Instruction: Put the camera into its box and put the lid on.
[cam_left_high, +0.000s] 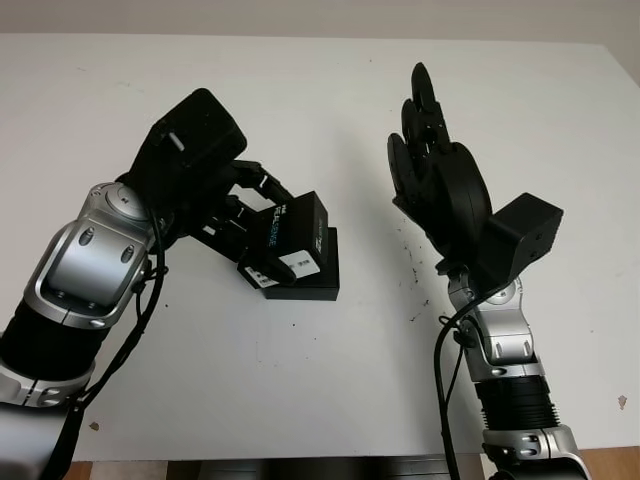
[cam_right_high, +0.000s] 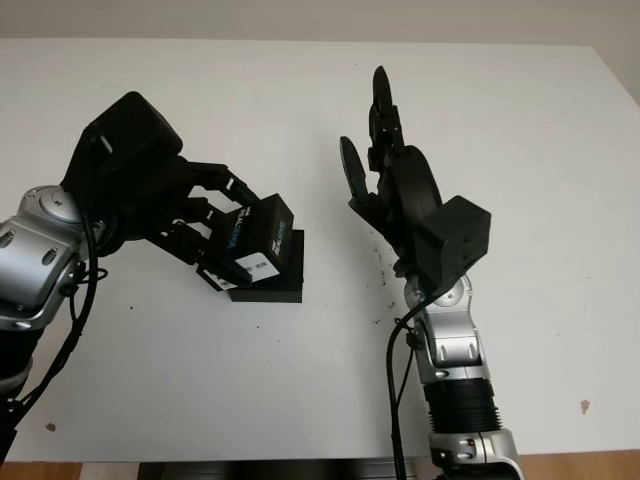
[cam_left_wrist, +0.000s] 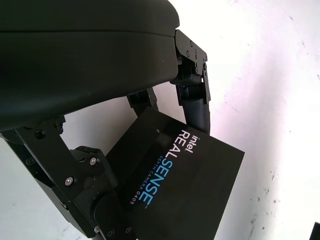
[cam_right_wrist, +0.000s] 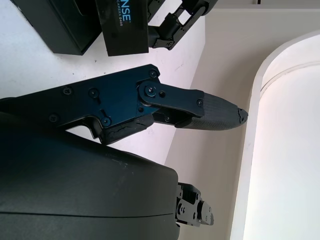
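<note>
Left hand holds the lid over the box, near the middle of the table.
The left hand (cam_left_high: 225, 215) grips the black lid (cam_left_high: 297, 236), printed "Intel RealSense", tilted and just above the black box (cam_left_high: 318, 282). The right hand (cam_left_high: 432, 165), holding nothing and open, is raised above the white table (cam_left_high: 300, 90), toward its right edge.

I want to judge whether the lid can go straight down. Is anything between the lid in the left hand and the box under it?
Nothing visible does. The left hand holds the lid tilted just above the box; the open right hand is off to the side.
</note>
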